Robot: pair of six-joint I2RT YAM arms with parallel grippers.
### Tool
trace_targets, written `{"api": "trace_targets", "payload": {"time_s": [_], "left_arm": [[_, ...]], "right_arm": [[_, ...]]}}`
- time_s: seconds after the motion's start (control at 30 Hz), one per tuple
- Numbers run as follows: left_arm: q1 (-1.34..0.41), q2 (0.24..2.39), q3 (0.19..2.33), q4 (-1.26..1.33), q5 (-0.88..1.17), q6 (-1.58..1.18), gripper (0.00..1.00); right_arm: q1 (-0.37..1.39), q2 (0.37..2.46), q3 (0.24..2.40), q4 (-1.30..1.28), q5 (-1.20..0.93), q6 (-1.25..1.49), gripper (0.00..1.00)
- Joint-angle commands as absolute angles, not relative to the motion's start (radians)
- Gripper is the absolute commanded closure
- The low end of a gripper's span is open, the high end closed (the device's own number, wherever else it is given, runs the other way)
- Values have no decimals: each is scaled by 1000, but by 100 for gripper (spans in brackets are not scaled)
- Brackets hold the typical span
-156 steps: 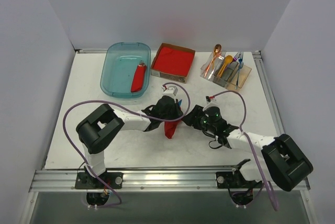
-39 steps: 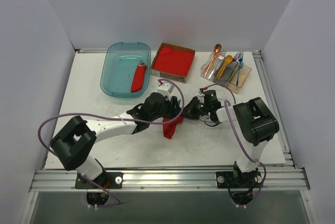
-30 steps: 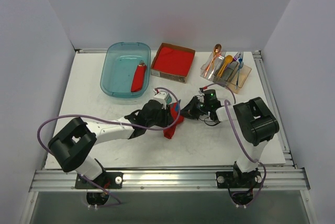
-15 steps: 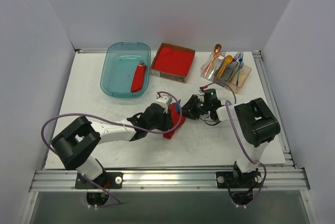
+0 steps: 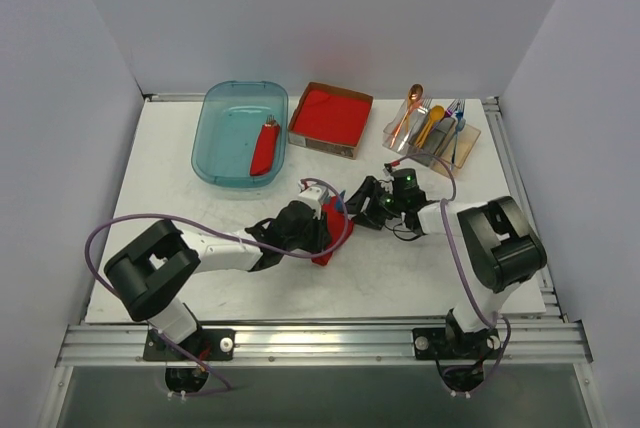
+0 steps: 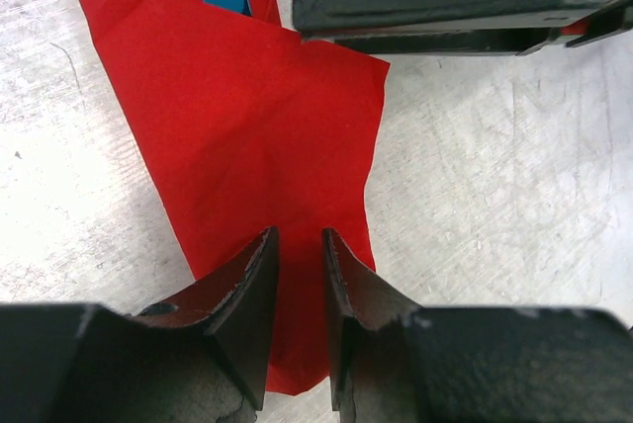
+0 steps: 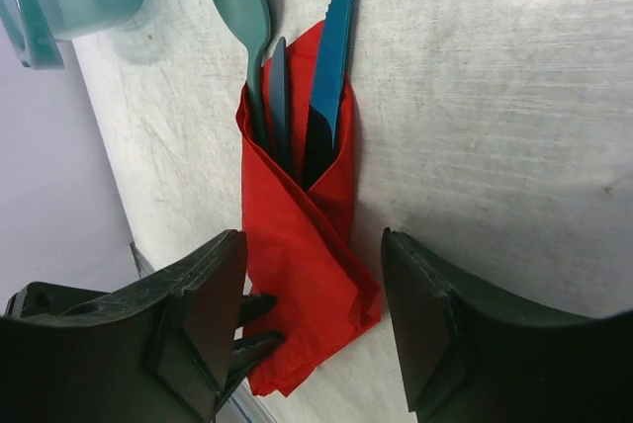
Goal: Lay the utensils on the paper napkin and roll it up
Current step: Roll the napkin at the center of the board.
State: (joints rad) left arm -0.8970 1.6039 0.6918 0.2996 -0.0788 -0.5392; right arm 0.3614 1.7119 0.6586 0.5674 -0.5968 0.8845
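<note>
Paper napkin (image 7: 297, 245): laid near the table's middle, folded into a narrow bundle, its 6 o'clock end taken between the left jaws.
Left gripper (image 6: 297, 240): jaws set narrow and closed on the paper napkin's lower end; red paper is seen in the slit between them.
Right gripper (image 7: 312, 240): jaws spread wide, nothing held; in its wrist view the bundle is seen between the fingers but untouched. From above it is found just at 2 o'clock of the bundle.
Utensils (image 7: 297, 77): tucked in the open 12 o'clock end, side by side. The teal spoon (image 7: 237, 8), a slim grey-blue piece (image 7: 279, 87) and the blue knife (image 7: 331, 57) are all seen poking out.
Edges: two flaps are crossed in a V over the handles; the side edges are soft and slightly creased.
Open room: bare table (image 5: 400, 268) is seen from 3 to 6 o'clock of the bundle.
Materials: thin bright-red paper; glossy plastic cutlery, the knife serrated; a white, scuffed tabletop.
Teal tub (image 5: 215, 138): at 11 o'clock, translucent; one red roll (image 5: 264, 148) is held in it.
Cardboard box (image 5: 320, 143): at 12 o'clock, filled with a red stack (image 5: 330, 113).
Clear organiser (image 5: 470, 143): at 1 o'clock, loaded with an orange spoon (image 5: 408, 108), a yellow utensil (image 5: 432, 126) and other cutlery.
</note>
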Motion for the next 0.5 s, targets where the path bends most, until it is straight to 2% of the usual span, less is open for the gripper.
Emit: {"api": "trace_targets", "payload": {"time_s": [0.0,0.47], "left_arm": [[-902,1583,677,342,-100,-545,67],[-902,1563,666,364,-113,-551,66]], "right_arm": [[368,1632,647,468,-522,821,43],[437,1641,640,479,-483,811,43]]}}
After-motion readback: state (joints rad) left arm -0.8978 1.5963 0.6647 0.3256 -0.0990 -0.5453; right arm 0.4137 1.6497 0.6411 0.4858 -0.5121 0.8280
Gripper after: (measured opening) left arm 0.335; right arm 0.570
